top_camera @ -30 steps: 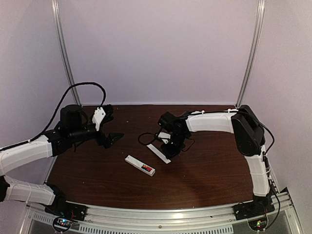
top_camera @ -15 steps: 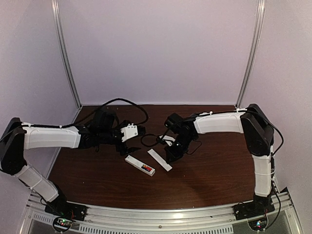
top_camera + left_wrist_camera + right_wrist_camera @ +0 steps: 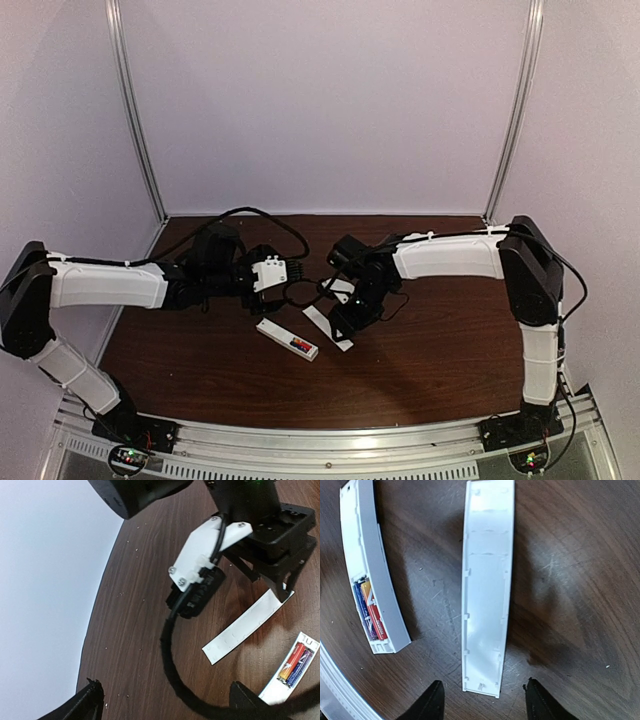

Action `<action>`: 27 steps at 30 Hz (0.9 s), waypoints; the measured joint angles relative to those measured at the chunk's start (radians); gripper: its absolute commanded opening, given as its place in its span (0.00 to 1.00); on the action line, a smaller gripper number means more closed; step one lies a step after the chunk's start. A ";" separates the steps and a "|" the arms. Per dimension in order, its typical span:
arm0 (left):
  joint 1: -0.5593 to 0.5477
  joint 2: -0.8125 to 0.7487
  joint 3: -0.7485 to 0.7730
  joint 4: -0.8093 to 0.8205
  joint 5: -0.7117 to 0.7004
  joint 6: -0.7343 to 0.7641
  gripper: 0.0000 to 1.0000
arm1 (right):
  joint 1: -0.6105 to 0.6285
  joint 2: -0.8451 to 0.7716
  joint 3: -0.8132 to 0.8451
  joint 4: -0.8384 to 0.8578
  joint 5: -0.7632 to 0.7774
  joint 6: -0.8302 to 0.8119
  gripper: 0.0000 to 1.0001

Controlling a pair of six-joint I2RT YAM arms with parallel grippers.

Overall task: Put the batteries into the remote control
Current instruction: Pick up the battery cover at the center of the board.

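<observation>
Item, far left of the overhead view: left arm (image 3: 105,285), white-shelled, reaching in from the left edge toward the middle of the brown wooden table (image 3: 430,350). Item: left gripper (image 3: 167,690), jaws standing wide apart with nothing between them, hanging above the table just left of centre; only its two dark fingertips show at the bottom corners of its own wrist view. Item: black cable (image 3: 167,655), looping across the middle of that wrist view from a white-bracketed plug. Item: remote control (image 3: 287,339), a long white bar lying flat and slantwise at the centre of the table, slot side up, below and a little right of the left gripper, touched by neither gripper. Item: batteries (image 3: 370,612), two, lying side by side in the slot at the remote's lower right end, the dark blue-purple one next to the red-orange one. Item: cover strip (image 3: 327,326), thin, flat and white, lying on the wood just right of the remote and apart from it. Item: right gripper (image 3: 481,702), jaws parted, poised over the near end of the cover strip with a gap of bare wood on either side, clamping nothing. Item, far right: right arm (image 3: 450,255), bent in from the right edge toward the centre.
</observation>
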 measured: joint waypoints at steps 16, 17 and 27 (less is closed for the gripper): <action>0.000 -0.150 -0.082 0.008 -0.090 -0.133 0.86 | 0.108 0.127 0.132 -0.083 0.245 -0.012 0.41; 0.000 -0.157 -0.086 0.008 -0.090 -0.137 0.86 | 0.111 0.127 0.133 -0.083 0.249 -0.016 0.33; 0.000 -0.166 -0.094 0.008 -0.092 -0.156 0.89 | 0.111 0.120 0.126 -0.081 0.257 -0.031 0.18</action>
